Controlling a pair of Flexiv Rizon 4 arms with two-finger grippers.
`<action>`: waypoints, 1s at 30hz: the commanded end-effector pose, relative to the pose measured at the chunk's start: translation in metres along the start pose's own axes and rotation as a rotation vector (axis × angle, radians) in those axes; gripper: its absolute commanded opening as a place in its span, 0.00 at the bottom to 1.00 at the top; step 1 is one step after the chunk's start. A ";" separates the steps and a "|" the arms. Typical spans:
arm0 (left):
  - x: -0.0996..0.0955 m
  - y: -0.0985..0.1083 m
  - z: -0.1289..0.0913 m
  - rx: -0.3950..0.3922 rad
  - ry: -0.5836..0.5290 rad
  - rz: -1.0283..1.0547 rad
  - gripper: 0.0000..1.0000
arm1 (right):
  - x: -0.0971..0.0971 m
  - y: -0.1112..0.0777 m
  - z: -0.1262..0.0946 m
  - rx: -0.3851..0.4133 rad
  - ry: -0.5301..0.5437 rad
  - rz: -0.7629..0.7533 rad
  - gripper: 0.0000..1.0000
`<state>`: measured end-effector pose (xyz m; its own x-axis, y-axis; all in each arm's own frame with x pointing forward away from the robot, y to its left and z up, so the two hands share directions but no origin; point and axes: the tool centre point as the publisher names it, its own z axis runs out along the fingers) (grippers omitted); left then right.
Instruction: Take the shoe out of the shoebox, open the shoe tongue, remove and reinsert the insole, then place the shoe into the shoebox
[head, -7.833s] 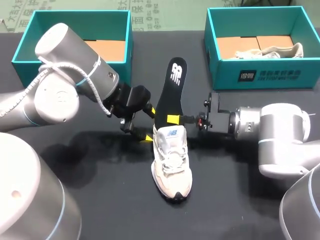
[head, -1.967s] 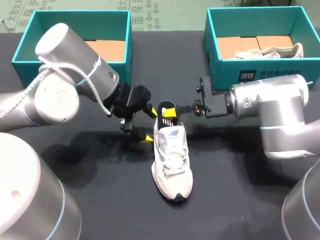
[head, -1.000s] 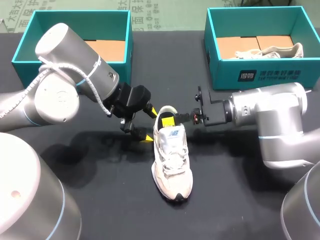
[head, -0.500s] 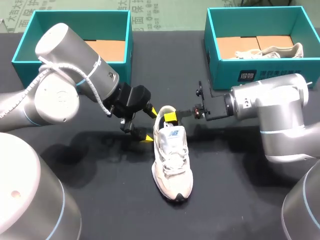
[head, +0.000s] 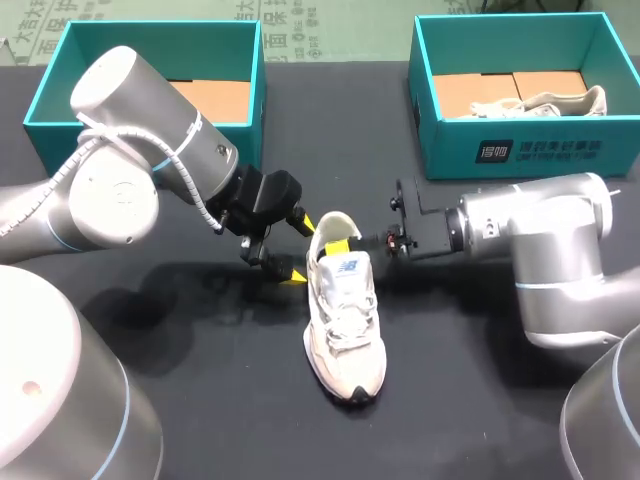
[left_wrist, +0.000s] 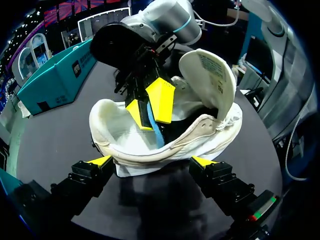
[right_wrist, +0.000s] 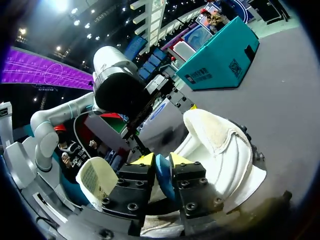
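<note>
Finds shoe (head: 343, 310) upright on the surface (head: 460, 420), toe nearest. Notes left end effector (head: 303, 250) spread wide beside the shoe, holding nothing; right end effector (head: 345, 240) pinching the insole (right_wrist: 162, 176) inside the mouth. Judges reinsertion in hand; next calls for pressing it flat, then releasing. Sees a tongue logo (head: 345, 266) and print on the far box (head: 520, 150); leaves both unread.

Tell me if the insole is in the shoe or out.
In, nearly all: only the insole's blue edge shows in the shoe's opening, pinched between the right gripper's fingers.
</note>
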<state>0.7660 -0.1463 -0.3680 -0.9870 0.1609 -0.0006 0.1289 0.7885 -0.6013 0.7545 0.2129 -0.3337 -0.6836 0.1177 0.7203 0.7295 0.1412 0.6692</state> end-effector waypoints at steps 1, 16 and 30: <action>0.001 -0.001 -0.006 -0.001 0.002 0.006 1.00 | 0.009 0.014 -0.003 0.032 -0.025 -0.021 0.49; 0.004 0.004 -0.037 -0.027 0.007 0.034 1.00 | 0.019 0.038 -0.028 0.095 -0.124 -0.055 0.49; 0.004 0.018 -0.080 -0.083 0.074 0.105 1.00 | 0.025 0.059 -0.054 0.165 -0.263 -0.034 0.49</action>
<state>0.7710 -0.0927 -0.3276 -0.9613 0.2753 -0.0084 0.2355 0.8058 -0.5434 0.7848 0.1747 -0.2808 -0.7116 0.3258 0.6225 0.7010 0.2694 0.6603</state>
